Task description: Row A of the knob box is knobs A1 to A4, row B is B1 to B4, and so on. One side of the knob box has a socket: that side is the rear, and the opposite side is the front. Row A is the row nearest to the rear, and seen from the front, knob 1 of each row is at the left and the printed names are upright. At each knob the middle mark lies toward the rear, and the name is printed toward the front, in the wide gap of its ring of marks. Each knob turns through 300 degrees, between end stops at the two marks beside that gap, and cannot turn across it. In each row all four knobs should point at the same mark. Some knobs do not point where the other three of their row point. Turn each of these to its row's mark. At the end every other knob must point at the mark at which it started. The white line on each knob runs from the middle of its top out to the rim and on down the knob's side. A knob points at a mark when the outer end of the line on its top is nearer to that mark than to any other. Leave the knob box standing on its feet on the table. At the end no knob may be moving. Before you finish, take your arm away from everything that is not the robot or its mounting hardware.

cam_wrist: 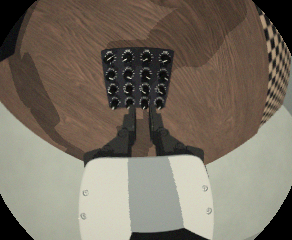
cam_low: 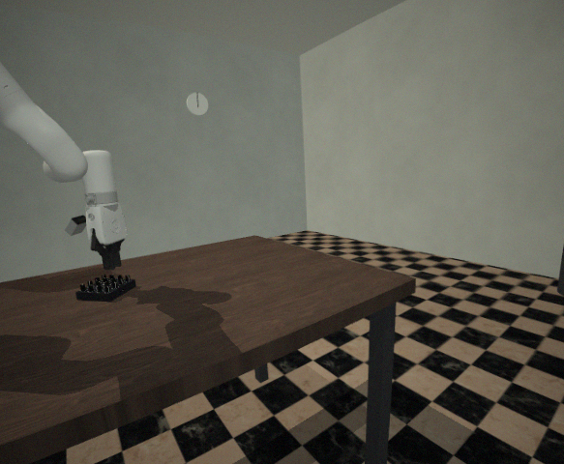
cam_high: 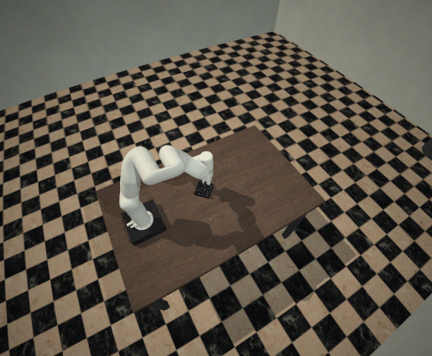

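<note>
The black knob box [cam_high: 199, 194] [cam_low: 94, 297] [cam_wrist: 136, 66] stands flat on the table. Its four-by-four knobs have white lines and rings of marks. In the wrist view, the lines in the row nearest the gripper point roughly toward the image bottom; the far-left knob [cam_wrist: 109, 57] has a slanted line. Exact marks and printed names are too small to read, and no socket is visible. My gripper [cam_high: 207, 183] [cam_low: 112, 268] [cam_wrist: 142, 112] has its fingers a narrow gap apart, with nothing between them. In the exterior view the fingertips hang just above the knobs. In the wrist view they are beside the nearest row's middle knobs.
The brown table [cam_high: 269, 172] [cam_low: 272, 279] [cam_wrist: 81, 95] carries the box and the black base plate [cam_high: 158, 225] of the arm. The arm reaches over the table to the box. Shadows of the arm lie on the table beside the box.
</note>
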Tool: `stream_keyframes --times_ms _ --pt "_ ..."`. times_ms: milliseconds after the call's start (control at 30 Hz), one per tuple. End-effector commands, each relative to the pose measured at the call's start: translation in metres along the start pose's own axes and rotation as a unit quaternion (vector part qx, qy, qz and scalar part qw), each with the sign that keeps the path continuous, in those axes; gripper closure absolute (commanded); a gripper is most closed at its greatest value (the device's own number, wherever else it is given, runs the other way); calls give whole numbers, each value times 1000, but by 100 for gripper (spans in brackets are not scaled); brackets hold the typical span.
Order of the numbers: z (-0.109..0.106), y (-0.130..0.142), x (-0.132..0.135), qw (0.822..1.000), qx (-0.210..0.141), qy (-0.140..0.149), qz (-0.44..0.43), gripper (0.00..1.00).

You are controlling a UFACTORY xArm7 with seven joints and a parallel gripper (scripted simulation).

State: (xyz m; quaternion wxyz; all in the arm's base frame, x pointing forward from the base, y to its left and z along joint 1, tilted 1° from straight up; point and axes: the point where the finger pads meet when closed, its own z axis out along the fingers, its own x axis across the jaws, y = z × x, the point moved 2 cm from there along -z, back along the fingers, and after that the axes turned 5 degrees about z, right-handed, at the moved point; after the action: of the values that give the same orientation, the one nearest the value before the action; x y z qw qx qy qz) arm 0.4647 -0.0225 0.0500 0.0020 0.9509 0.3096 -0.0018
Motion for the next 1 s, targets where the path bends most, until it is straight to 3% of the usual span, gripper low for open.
stream_keyframes --times_ms 0,200,967 --pt "-13 -34 -19 1000 1 7 -3 81" --pt "-13 -62 -48 1000 -4 -1 -1 81" --pt "-13 -62 -48 1000 -4 -1 -1 81"
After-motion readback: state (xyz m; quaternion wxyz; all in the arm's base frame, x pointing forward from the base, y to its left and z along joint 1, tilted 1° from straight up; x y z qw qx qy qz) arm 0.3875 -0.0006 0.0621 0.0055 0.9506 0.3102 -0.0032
